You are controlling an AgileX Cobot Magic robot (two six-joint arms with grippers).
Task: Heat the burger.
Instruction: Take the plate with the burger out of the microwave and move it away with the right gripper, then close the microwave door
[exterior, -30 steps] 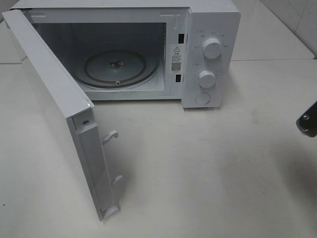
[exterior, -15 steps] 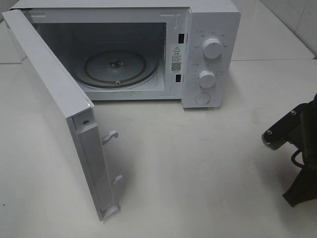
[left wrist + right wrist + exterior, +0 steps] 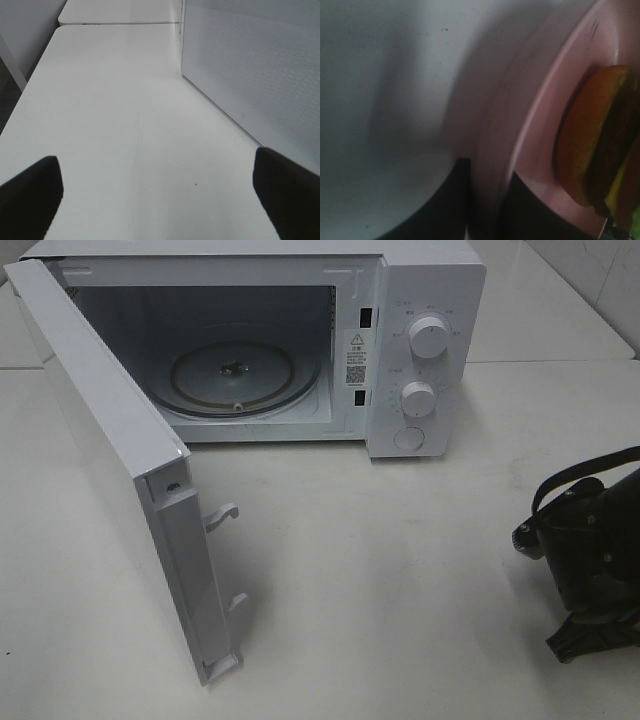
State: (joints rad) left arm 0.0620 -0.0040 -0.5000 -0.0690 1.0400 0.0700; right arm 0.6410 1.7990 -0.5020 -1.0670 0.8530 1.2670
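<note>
Right now the right gripper (image 3: pixel 485 200) pinches the rim of a pink plate (image 3: pixel 540 110), 1 finger on each side of the edge, and the burger (image 3: pixel 600 145) sits on that plate. Seen from above, its arm (image 3: pixel 590 560) is at 4 o'clock on the white table (image 3: pixel 400 570). The left gripper (image 3: pixel 155 192) hangs with its jaws spread, empty, beside the open microwave door (image 3: pixel 120 450). At 12 o'clock stands the microwave (image 3: pixel 300 340) with its bare glass turntable (image 3: pixel 232 375).
</note>
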